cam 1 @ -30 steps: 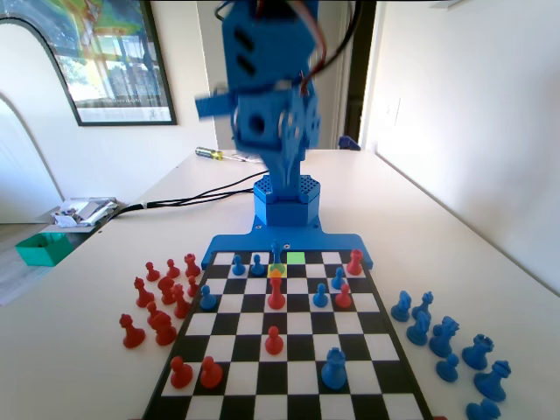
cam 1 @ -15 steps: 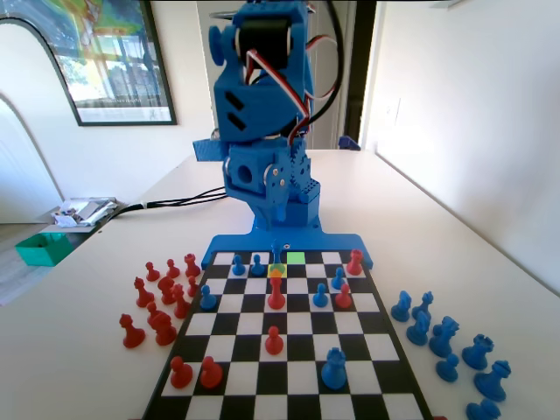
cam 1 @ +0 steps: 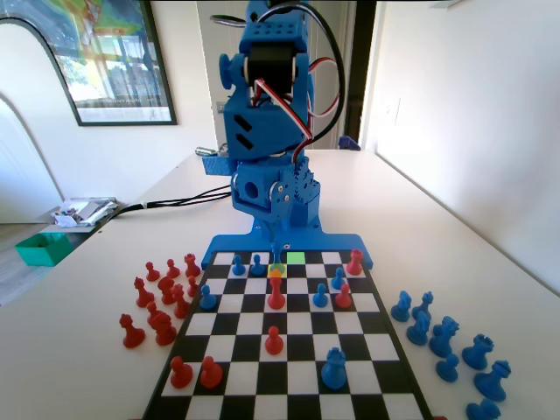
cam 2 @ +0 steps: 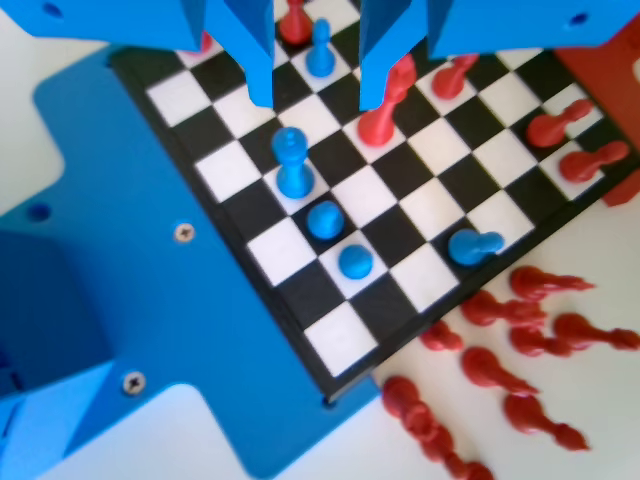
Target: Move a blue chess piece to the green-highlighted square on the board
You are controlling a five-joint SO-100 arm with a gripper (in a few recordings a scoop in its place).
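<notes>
Lowered since a second earlier, my gripper (cam 2: 315,95) hung with jaws spread and empty, the upright blue chess piece (cam 2: 291,163) standing just below the gap in the wrist view.

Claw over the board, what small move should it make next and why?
Probably lower the claw a little further and nudge it toward the blue piece. In the wrist view its jaws hang open and empty above that piece, which stands just below and slightly left of the gap. In the fixed view the green square sits bare beside it.
</notes>
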